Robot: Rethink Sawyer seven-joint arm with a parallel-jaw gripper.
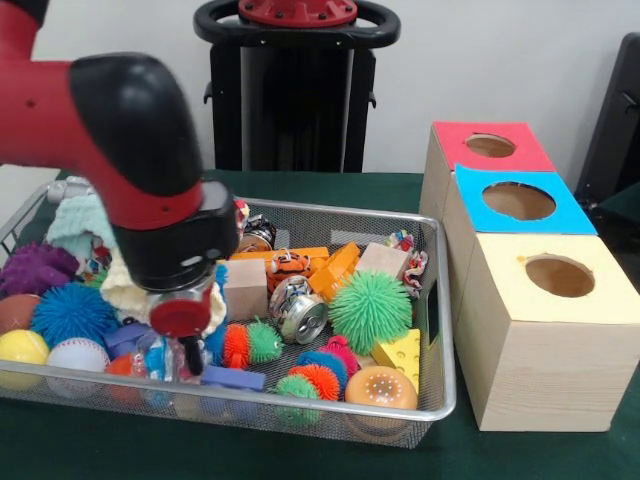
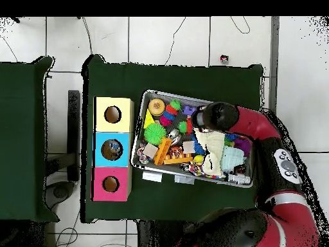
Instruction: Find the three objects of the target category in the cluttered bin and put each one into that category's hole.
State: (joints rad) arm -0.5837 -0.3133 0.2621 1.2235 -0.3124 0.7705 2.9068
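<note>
The silver wire-mesh bin (image 1: pixel 441 300) sits on the green table and is full of toys. It also shows in the overhead view (image 2: pixel 137 143). Three wooden boxes stand beside it, with a red lid (image 1: pixel 455 140), a blue lid (image 1: pixel 478 190) and a yellow lid (image 1: pixel 500 268), each with a round hole. My gripper (image 1: pixel 186 356) hangs from the red and black arm, low in the bin's front left part, next to a flat blue piece (image 1: pixel 232 378) and a red and green spiky ball (image 1: pixel 250 343). The overhead view shows only the arm's wrist (image 2: pixel 211 118) over that spot.
In the bin lie a green spiky ball (image 1: pixel 370 310), a yellow cheese wedge (image 1: pixel 400 352), an orange dotted ball (image 1: pixel 381 387), a metal tin (image 1: pixel 300 312), a wooden block (image 1: pixel 245 288), a blue spiky ball (image 1: pixel 70 315) and a white baseball (image 1: pixel 78 355). The black pedestal (image 1: pixel 295 90) stands behind.
</note>
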